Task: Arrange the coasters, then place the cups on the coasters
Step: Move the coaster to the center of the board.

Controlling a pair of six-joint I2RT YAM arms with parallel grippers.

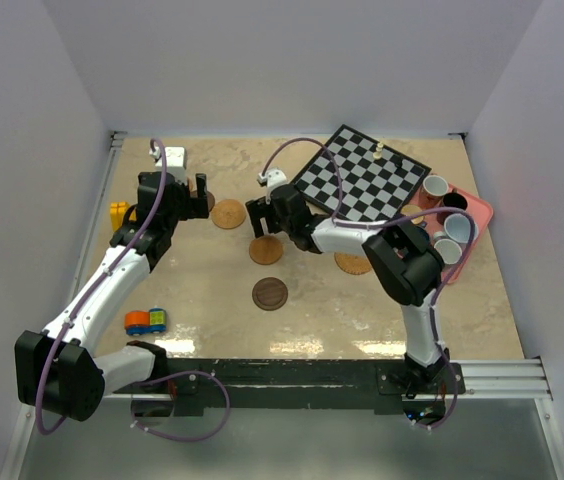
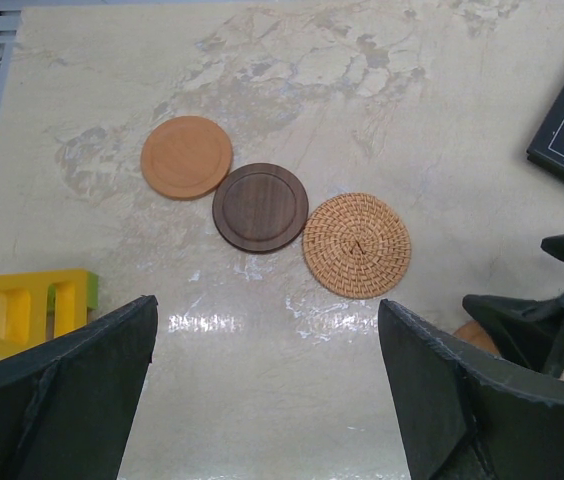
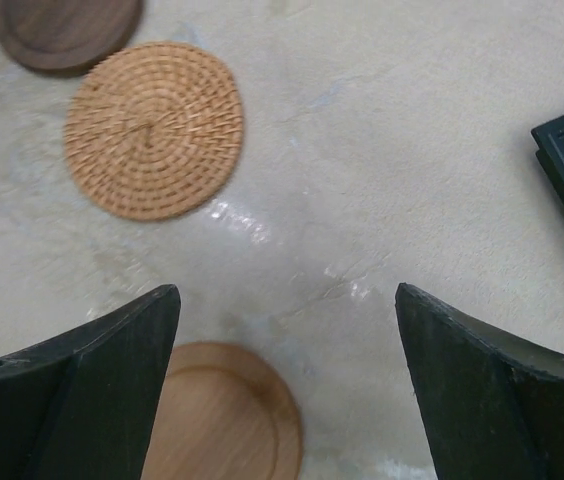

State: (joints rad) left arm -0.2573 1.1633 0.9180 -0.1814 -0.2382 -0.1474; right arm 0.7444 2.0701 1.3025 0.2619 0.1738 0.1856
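The right gripper [image 3: 284, 292], jaws spread wide and empty, hangs just over the smooth tan round wooden coaster [image 3: 227, 420], which lies flat, near-right of the woven rattan coaster [image 3: 152, 130].

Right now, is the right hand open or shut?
Open. The right hand has its fingers wide apart, gripping nothing; a wooden coaster lies flat below.
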